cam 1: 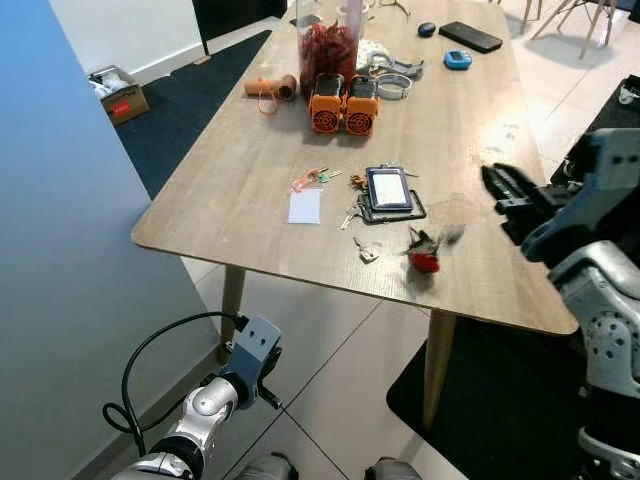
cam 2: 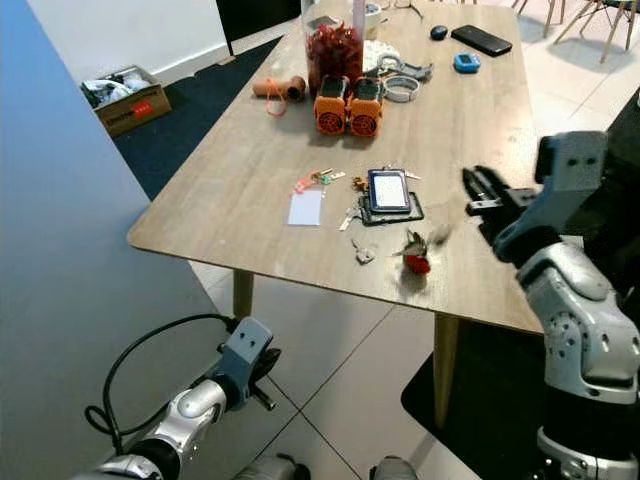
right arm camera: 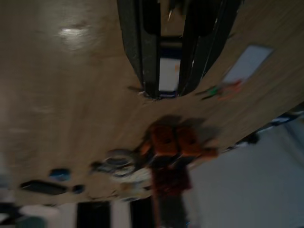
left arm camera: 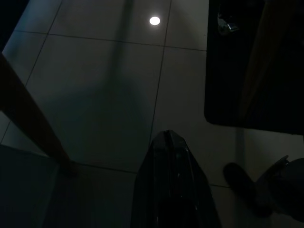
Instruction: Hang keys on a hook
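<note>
Pale wood-grain laminate makes up the surface [cam 1: 250,190], a long rectangle with rounded corners on slim tapered legs, standing on glossy floor tiles between dark rugs. By my reading the step in hand is the reach for the keys, with nothing picked up yet: the right gripper [cam 1: 500,185] hangs above the near right part of the surface, its two flat black fingers [right arm camera: 147,57] set a narrow gap apart and holding nothing. Several small metal bunches lie near the middle: one with pink and green tags [cam 1: 312,179] just beside a white card [cam 1: 305,206], a silvery bunch [cam 1: 350,216] against a dark tray carrying a glossy blue-framed device [cam 1: 389,188], and a lone key [cam 1: 366,250] near a blurred red fob [cam 1: 426,256] close to the front edge. Which bunch is meant I cannot tell, and no hook is to be seen. The next move calls for lowering the fingers over thin, flat metal lying flush on hard laminate, likely an awkward pinch; a ring or fob offers more to grip. Two ribbed orange blocks [cam 1: 343,104] sit farther back. The left gripper [left arm camera: 171,190] hangs idle over the floor, fingers pressed together.
</note>
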Available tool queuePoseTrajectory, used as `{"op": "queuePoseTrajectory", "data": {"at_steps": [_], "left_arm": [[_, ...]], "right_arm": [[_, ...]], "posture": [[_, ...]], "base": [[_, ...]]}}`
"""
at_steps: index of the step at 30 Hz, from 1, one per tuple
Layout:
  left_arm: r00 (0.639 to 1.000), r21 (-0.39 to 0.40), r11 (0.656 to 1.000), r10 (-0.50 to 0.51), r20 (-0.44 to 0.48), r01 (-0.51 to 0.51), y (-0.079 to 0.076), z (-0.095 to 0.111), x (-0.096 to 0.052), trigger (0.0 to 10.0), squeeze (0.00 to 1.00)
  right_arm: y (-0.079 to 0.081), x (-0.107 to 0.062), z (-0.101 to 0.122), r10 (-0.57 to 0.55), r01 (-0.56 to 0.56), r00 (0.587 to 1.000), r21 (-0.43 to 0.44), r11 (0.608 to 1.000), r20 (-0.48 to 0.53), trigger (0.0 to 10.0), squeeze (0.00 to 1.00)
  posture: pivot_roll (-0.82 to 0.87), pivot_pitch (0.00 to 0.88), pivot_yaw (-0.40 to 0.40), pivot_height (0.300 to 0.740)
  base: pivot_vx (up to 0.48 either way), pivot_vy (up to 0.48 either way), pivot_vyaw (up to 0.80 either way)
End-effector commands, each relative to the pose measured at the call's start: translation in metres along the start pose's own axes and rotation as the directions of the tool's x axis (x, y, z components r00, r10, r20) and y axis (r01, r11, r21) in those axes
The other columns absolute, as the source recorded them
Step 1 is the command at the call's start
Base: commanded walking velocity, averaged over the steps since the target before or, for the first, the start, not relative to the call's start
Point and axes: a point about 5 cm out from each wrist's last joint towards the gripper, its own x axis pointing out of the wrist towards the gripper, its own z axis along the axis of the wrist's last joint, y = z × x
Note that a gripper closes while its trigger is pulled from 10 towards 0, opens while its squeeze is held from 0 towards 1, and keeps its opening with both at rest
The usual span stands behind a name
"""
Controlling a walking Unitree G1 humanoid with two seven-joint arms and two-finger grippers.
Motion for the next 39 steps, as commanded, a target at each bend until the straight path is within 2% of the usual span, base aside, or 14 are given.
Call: {"op": "queuePoseTrajectory", "data": {"at_steps": [1,12,13,15,18,19,21,22,23,27,28,29,31,39], "left_arm": [[1.000,-0.001,1.000,0.001,-0.027,-0.001,0.002,-0.008,-0.005,10.0,0.00],[0.999,0.004,1.000,0.005,-0.036,-0.005,0.004,-0.010,-0.007,10.0,0.00],[0.999,0.006,1.000,0.006,-0.038,-0.005,0.005,-0.010,-0.007,10.0,0.00],[0.999,0.006,1.000,0.006,-0.038,-0.006,0.005,-0.010,-0.007,10.0,0.00],[0.999,0.007,1.000,0.008,-0.041,-0.008,0.006,-0.011,-0.008,10.0,0.00],[0.999,0.008,1.000,0.009,-0.042,-0.008,0.006,-0.011,-0.008,10.0,0.00],[0.999,0.008,1.000,0.009,-0.043,-0.009,0.006,-0.011,-0.008,10.0,0.00],[0.999,0.007,1.000,0.010,-0.043,-0.010,0.006,-0.011,-0.008,10.0,0.00],[0.999,0.007,1.000,0.012,-0.043,-0.012,0.006,-0.011,-0.008,10.0,0.00],[0.999,0.008,1.000,0.017,-0.044,-0.016,0.007,-0.012,-0.009,10.0,0.00],[0.999,0.009,1.000,0.018,-0.045,-0.018,0.008,-0.012,-0.010,10.0,0.00],[0.999,0.009,1.000,0.020,-0.046,-0.019,0.008,-0.013,-0.010,10.0,0.00],[0.999,0.009,1.000,0.020,-0.046,-0.019,0.008,-0.013,-0.010,10.0,0.00],[0.998,0.016,1.000,0.020,-0.053,-0.019,0.007,-0.016,-0.013,10.0,0.00]], "right_arm": [[-0.008,0.000,0.004,-0.055,0.055,0.998,-0.006,0.998,0.031,10.0,0.00],[-0.010,0.000,0.000,-0.080,0.081,0.996,-0.016,0.997,0.027,10.0,0.00],[-0.010,0.000,-0.007,-0.084,0.084,0.996,-0.070,0.994,0.005,10.0,0.00],[-0.009,0.001,-0.012,-0.083,0.082,0.997,-0.091,0.992,-0.007,10.0,0.00],[-0.002,0.003,-0.026,-0.059,0.057,0.998,-0.062,0.996,-0.031,10.0,0.00],[0.001,0.004,-0.030,-0.044,0.042,0.998,-0.051,0.998,-0.043,10.0,0.22],[0.004,0.005,-0.035,-0.027,0.025,0.998,-0.039,0.999,-0.056,10.0,0.22],[0.008,0.006,-0.039,-0.010,0.008,0.998,-0.030,1.000,-0.068,10.0,0.99],[0.012,0.007,-0.044,0.012,-0.014,0.996,-0.023,1.000,-0.085,10.0,1.00],[0.024,0.011,-0.056,0.077,-0.079,0.988,-0.013,0.997,-0.134,10.0,1.00],[0.029,0.012,-0.060,0.101,-0.104,0.984,-0.012,0.995,-0.145,10.0,0.45],[0.033,0.012,-0.065,0.127,-0.130,0.979,-0.008,0.992,-0.159,10.0,0.00],[0.033,0.012,-0.065,0.127,-0.130,0.979,-0.008,0.992,-0.159,10.0,0.00],[0.062,0.005,-0.096,0.280,-0.286,0.919,0.018,0.958,-0.276,10.0,0.00]], "posture": [[0.02,0.091,0.024,0.740],[0.03,0.092,0.023,0.740],[0.03,0.093,0.023,0.740],[0.03,0.100,0.026,0.740],[0.03,0.102,0.028,0.740],[0.03,0.102,0.028,0.740],[0.03,0.102,0.028,0.740],[0.03,0.108,0.021,0.740],[0.03,0.109,0.018,0.740],[0.03,0.112,0.015,0.740],[0.03,0.112,0.015,0.740],[0.04,0.113,0.014,0.740],[0.04,0.113,0.014,0.740],[0.04,0.114,0.009,0.740]], "base": [[0.000,0.000,0.00],[0.000,0.000,0.00],[0.000,0.000,0.00],[0.000,0.000,0.00],[0.000,0.000,0.00],[0.000,0.000,0.00],[0.000,0.000,0.00],[0.000,0.000,0.00],[0.000,0.000,0.00],[0.000,0.000,0.00],[0.000,0.000,0.00],[0.000,0.000,0.00],[0.000,0.000,0.00],[0.000,0.000,0.00]]}}
